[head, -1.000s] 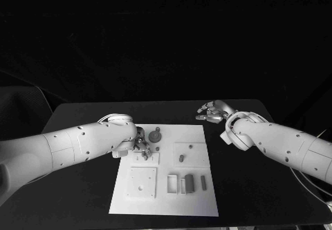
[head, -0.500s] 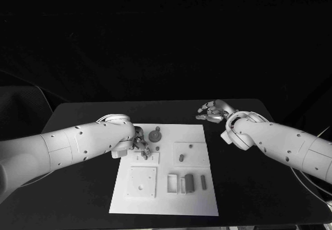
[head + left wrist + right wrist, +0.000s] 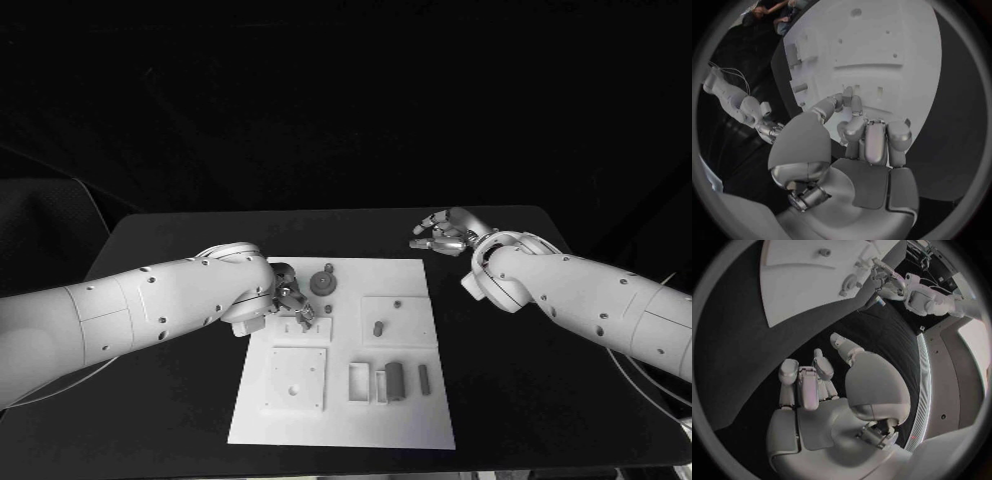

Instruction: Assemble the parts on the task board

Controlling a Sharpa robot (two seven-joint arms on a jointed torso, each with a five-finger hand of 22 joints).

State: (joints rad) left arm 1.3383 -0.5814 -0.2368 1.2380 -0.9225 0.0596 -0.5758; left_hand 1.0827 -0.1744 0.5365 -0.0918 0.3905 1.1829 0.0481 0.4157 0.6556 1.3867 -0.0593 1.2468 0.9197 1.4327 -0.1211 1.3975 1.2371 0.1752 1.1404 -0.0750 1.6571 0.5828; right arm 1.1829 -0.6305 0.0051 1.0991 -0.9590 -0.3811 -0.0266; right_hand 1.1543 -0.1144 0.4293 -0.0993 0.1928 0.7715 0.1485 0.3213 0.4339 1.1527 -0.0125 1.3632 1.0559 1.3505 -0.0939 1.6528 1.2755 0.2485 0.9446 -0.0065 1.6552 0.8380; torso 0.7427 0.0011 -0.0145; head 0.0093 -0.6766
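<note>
Two hands: left hand (image 3: 290,302), fingers curled down onto the task board (image 3: 346,420) near its far left part (image 3: 325,283); whether it grips cannot be told. Right hand (image 3: 444,233), curled empty, sits beyond the board's far right corner, farther away.

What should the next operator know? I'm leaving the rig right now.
Left robot hand: over the far left part of the task board, fingertips pinched at a small part; whether it is seated is unclear.
Right robot hand: off the board on the black table, fingers curled, holding nothing.
Parts: a round piece at the far edge, a peg mid-board, bars near the front.
Left: finish this part, then the rest.
</note>
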